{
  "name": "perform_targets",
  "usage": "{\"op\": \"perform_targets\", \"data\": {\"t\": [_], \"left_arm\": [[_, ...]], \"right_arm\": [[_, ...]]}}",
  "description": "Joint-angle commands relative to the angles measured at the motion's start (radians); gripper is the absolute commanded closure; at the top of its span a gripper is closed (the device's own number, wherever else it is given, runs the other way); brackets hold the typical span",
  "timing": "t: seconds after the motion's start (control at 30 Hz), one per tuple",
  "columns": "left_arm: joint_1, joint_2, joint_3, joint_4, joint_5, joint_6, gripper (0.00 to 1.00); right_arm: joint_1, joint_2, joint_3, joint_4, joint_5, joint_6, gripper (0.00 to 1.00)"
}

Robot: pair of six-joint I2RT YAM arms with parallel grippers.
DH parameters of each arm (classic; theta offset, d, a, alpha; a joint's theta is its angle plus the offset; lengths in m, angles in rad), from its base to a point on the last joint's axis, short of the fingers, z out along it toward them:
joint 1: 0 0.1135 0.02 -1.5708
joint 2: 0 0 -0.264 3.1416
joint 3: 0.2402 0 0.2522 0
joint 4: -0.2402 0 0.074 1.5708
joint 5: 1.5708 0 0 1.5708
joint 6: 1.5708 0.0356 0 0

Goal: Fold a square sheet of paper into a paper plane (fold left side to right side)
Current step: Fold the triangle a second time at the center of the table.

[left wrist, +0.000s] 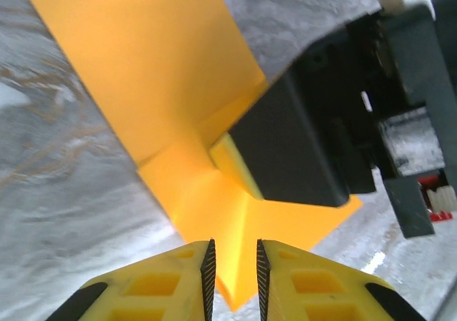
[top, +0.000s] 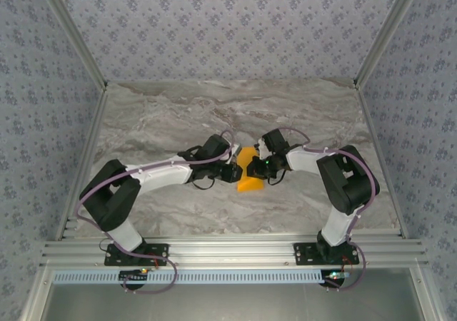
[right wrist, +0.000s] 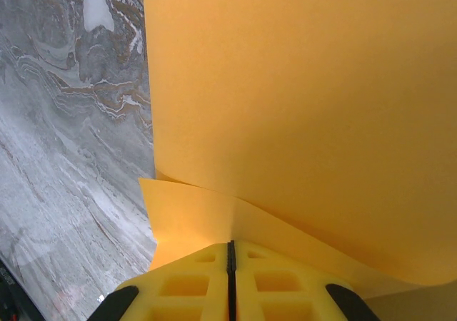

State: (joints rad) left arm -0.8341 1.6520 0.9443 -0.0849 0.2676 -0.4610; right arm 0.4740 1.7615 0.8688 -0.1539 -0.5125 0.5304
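The marble table [top: 178, 114] fills the middle of the top view. Patterned walls [top: 43, 85] close it in at the left, top and right, and an aluminium rail [top: 235, 250] runs along the bottom. Wide bare room lies in the upper half of that frame and to both sides of the work.

The left arm [top: 153, 175] and right arm [top: 335, 171] reach inward and meet at frame centre. There the sheet of paper [top: 248, 175] lies partly folded, as a small bright-orange shape between the two wrists.

The left gripper [left wrist: 234, 274] has its yellow fingers parted by a narrow gap. Nothing seems caught in the gap, and the paper's lower corner lies just beyond the tips. The right gripper [right wrist: 230, 264] has its fingers pressed together, seemingly pinching a raised layer at the sheet's edge. A loose under-layer curls out to the left of its tips.

I judge the paper to be very light, thin and limp, so it creases easily and is likely to slide on the smooth marble. It is best held at a free edge or corner, pinched flat, with the other hand pinning it down. The wrists are crowded close together, so clearance between them is the tight spot, while the table edges are well away.
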Motion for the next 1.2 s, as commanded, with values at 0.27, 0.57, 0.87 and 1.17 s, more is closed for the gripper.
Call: {"op": "perform_targets", "data": {"t": [0.27,0.57,0.87,1.17], "left_arm": [[-0.046,0.083,-0.026,0.139,0.134,-0.096,0.77],[-0.057,0.132,-0.047,0.126,0.113,-0.105,0.77],[-0.065,0.126,-0.082,0.122,0.087,-0.12,0.77],[-0.071,0.104,-0.129,0.118,0.081,-0.142,0.79]], "right_arm": [[0.008,0.027,-0.008,-0.084,0.045,-0.02,0.89],[0.009,0.015,-0.001,-0.095,0.042,-0.028,0.89],[0.01,0.007,0.011,-0.114,0.049,-0.034,0.89],[0.008,0.008,0.015,-0.125,0.057,-0.04,0.89]]}}
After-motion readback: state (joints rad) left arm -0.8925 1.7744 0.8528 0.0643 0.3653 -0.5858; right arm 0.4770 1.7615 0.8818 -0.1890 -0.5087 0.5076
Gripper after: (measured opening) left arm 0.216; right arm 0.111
